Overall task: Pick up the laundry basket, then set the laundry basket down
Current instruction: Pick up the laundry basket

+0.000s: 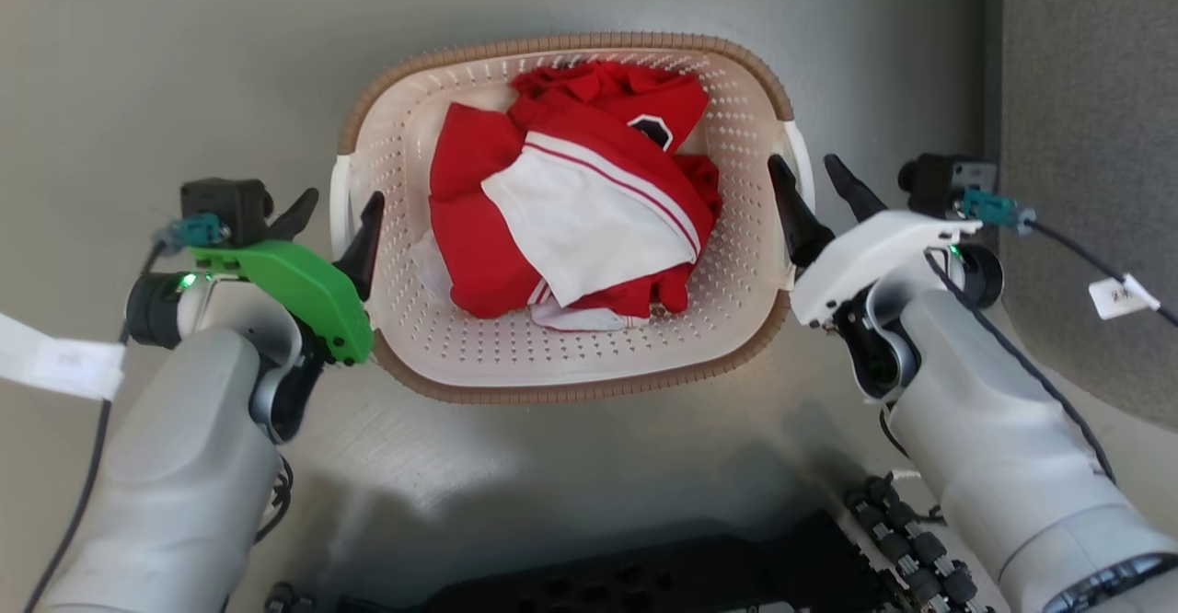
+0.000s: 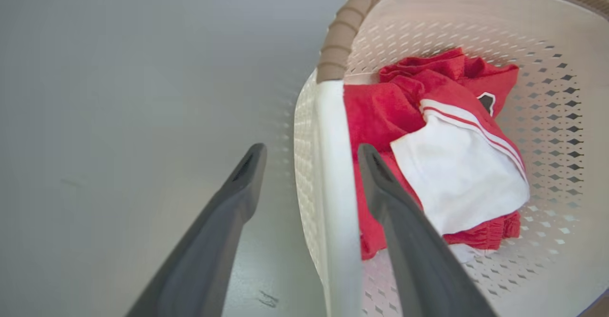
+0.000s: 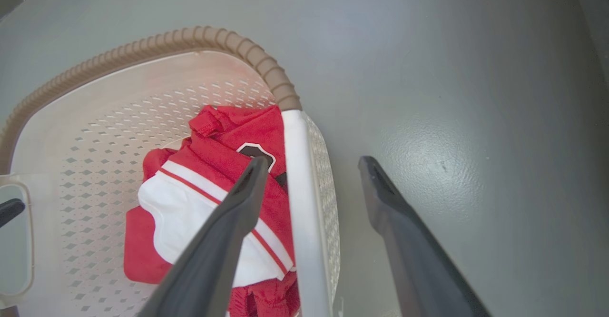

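Grey floor (image 1: 184, 61) under everything, one laundry basket (image 1: 515, 346) sitting square between the two grippers; looks floor-supported, not lifted, but I can't confirm that from these views. One heap of red and white clothes (image 1: 571, 217) lies in the middle of the basket, inboard of both grippers and clear of the fingers. I can't split the piece count; I can see a red top with a dark badge and a white panel with red stripes. Left gripper (image 1: 342, 201) is wide open with nothing clamped. It straddles the left handle (image 2: 328, 164), with the outer finger (image 2: 238, 198) over bare floor and the inner finger (image 2: 390, 198) inside the basket, just beside the handle. Right gripper (image 1: 802, 164) mirrors it, spread wide and holding nothing, with the right handle (image 3: 297, 188) between the inner finger (image 3: 238, 203) over the clothes and the outer finger (image 3: 385, 203) over floor. The reason for the pose, I'd say, is a symmetric two-point pinch on the handles so the load stays level, with the clothes centred and no tilt bias. My read on the step: pre-grasp, and both still need to close before any lift. Risk: thin smooth plastic, so uneven closing could shove the basket sideways. Count: 1 basket, 2 handles, 2 grippers, 4 fingers, 1 clothes heap, 1 brown rim (image 1: 571, 42) beyond both sets of fingertips.
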